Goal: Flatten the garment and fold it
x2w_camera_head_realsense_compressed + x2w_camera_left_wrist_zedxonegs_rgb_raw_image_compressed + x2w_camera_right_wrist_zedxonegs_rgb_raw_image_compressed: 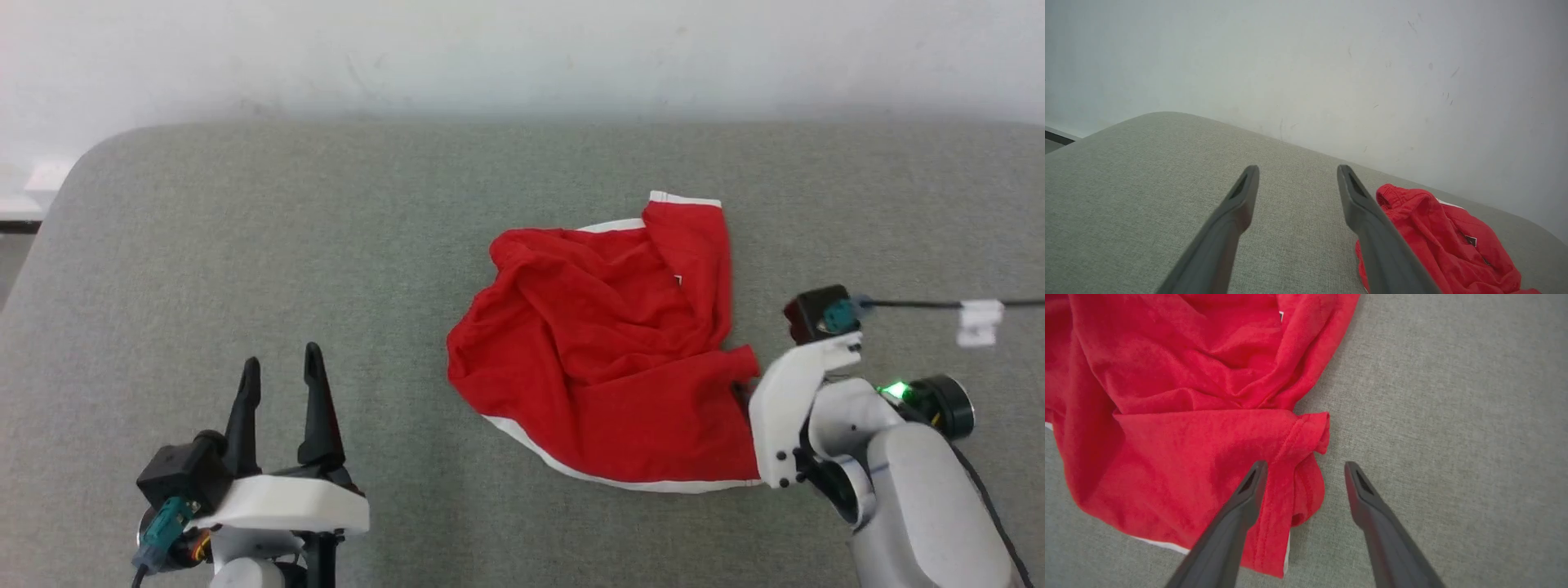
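A grey woven counter (245,245) takes up most of the head view. Its far edge runs straight across and bends into a rounded corner at 10 o'clock. Beyond it, from 10 to 2 o'clock, stands a white wall (522,49). The left wrist view shows faint dark scuff marks (1447,96) on it toward 2 o'clock. Past the corner, at 9 o'clock, something pale (37,181) sits above a dark strip (16,227), both too blurred to identify.

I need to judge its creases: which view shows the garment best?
Head view: nearly the whole garment, white trim included, lies crumpled on the grey surface. The right wrist view shows one corner close up; the left wrist view, a part at lower right.
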You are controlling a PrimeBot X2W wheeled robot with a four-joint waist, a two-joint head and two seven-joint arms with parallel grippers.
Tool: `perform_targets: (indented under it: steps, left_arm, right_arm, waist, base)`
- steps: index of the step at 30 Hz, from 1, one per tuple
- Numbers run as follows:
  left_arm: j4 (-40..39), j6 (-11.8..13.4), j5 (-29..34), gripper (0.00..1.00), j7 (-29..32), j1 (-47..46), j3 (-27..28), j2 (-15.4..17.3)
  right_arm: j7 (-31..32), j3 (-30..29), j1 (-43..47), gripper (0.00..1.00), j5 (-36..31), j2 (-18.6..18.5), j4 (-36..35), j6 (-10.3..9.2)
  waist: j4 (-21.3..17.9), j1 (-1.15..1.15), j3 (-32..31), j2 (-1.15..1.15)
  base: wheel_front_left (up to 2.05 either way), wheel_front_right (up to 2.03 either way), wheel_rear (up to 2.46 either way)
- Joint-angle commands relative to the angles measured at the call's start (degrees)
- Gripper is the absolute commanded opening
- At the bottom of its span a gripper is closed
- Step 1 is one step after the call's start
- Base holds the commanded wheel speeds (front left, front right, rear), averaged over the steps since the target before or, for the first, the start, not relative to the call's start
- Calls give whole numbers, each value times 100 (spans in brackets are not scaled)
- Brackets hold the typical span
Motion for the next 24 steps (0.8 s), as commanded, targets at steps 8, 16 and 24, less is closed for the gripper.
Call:
perform_targets:
  steps: [8,16,24]
  left_arm:
    - [61,-233,145,100,-26,-199,-50,-117]
    - [134,-330,171,100,-27,-266,-74,-161]
    - [285,-402,193,100,-27,-291,-162,-174]
  right_arm:
    - [447,429,-437,41,-247,-44,1150,-5]
    - [221,-222,-826,0,209,-362,1170,-5]
    - [70,-1476,-1184,0,-328,-803,1577,-5]
  waist:
    - [335,0,329,0]
    - [453,0,381,0]
    - [537,0,339,0]
  base:
    - [0,0,0]
    - [0,0,0]
    - [0,0,0]
